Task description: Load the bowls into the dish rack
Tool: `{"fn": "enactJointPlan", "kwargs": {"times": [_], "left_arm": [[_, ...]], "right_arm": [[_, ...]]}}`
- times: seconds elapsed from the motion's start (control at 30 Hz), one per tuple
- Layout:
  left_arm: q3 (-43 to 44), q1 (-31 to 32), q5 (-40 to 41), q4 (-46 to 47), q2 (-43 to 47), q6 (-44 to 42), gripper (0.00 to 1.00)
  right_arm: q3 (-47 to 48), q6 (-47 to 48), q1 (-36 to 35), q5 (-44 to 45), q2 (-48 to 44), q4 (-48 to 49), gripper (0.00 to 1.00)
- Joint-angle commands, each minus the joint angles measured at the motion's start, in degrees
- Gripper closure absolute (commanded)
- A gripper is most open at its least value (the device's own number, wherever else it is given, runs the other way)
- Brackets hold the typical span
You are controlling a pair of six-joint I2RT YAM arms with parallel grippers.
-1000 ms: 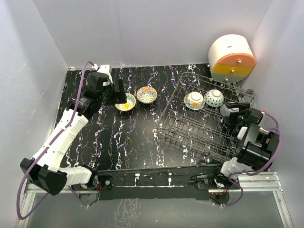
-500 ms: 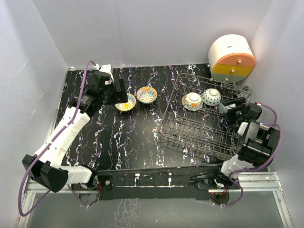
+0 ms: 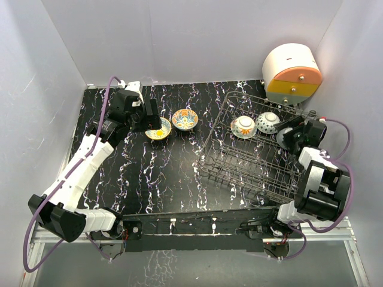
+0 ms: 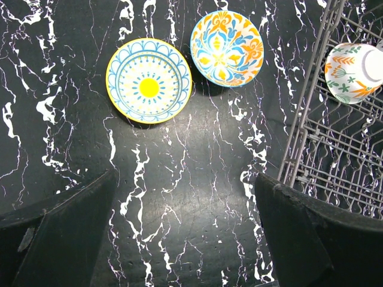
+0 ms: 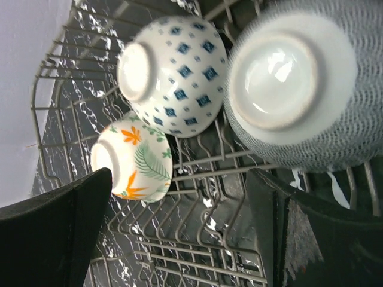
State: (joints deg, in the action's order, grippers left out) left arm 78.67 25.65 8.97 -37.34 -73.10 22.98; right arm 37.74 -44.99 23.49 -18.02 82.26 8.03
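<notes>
Left pincer point(image 4: 185, 203) was found spread wide with nothing between its fingers, hung above the dark marbled surface point(image 4: 179, 155) just short of two bowls lying mouth-up there: a yellow-centred bowl point(image 4: 149, 88) and, just beside it with a narrow gap, an orange-and-blue floral bowl point(image 4: 227, 48). Over at the dish rack point(image 3: 239, 167), the right pincer point(image 5: 179, 203) was likewise held fully parted and empty, close to three bowls already tipped among the tines with their white foot rings showing: a leaf-patterned bowl point(image 5: 134, 161), a blue-diamond bowl point(image 5: 173, 75) resting against it, and a grey-netted bowl point(image 5: 293, 84) nearest the camera and blurred. Whether that last bowl was touched by a finger could not be told. Three of five were thus judged loaded, and the two on the surface left to be moved. Glazed ceramic of this kind was expected to be rigid, fairly light, slick under hard fingers and easily chipped if knocked against wire or a neighbour. A hold on the rim was judged best, one finger set inside the bowl and one outside, closed gently on the wall. For the yellow-centred bowl, the side of the rim away from its floral neighbour was thought safest, so that the neighbour would not be nudged.
</notes>
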Motion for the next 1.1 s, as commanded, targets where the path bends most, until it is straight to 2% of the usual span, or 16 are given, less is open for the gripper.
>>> {"fn": "enactJointPlan", "kwargs": {"times": [0.0, 0.23, 0.33, 0.5, 0.63, 0.77, 0.87, 0.97, 1.07], "left_arm": [[0.46, 0.19, -0.95, -0.01, 1.51, 0.09, 0.03], [-0.19, 0.19, -0.18, -0.17, 1.26, -2.43, 0.03], [-0.33, 0.19, 0.14, -0.16, 0.49, -4.08, 0.03], [-2.6, 0.56, -2.38, 0.51, -2.01, -4.03, 0.03], [-1.23, 2.21, -1.79, 0.24, -4.98, -5.77, 0.03], [3.14, 4.94, 1.22, -0.51, -11.06, -9.27, 0.04], [7.78, 9.9, 3.95, -0.99, -17.51, -13.49, 0.05], [10.73, 13.34, 5.13, 3.08, -23.38, -19.88, 0.05], [12.95, 13.46, 4.01, 10.15, -27.2, -23.05, 0.05]], "right_arm": [[10.76, 6.93, -0.02, 3.78, -1.88, -9.93, 0.01], [15.54, 10.68, -0.42, 5.24, -5.87, -18.26, 0.01], [19.71, 12.69, -1.63, 5.91, -7.98, -24.99, 0.01], [25.83, 15.04, -7.89, 7.86, -12.43, -36.91, 0.01], [27.22, 14.99, -12.82, 5.72, -16.99, -43.11, 0.01], [27.24, 16.29, -16.25, 1.86, -19.59, -49.26, 0.01], [28.03, 18.41, -16.72, 0.42, -20.95, -52.03, 0.01], [30.94, 20.54, -18.22, 3.15, -20.73, -53.99, 0.01], [33.14, 19.58, -19.43, 2.48, -19.69, -54.6, 0.01]]}}
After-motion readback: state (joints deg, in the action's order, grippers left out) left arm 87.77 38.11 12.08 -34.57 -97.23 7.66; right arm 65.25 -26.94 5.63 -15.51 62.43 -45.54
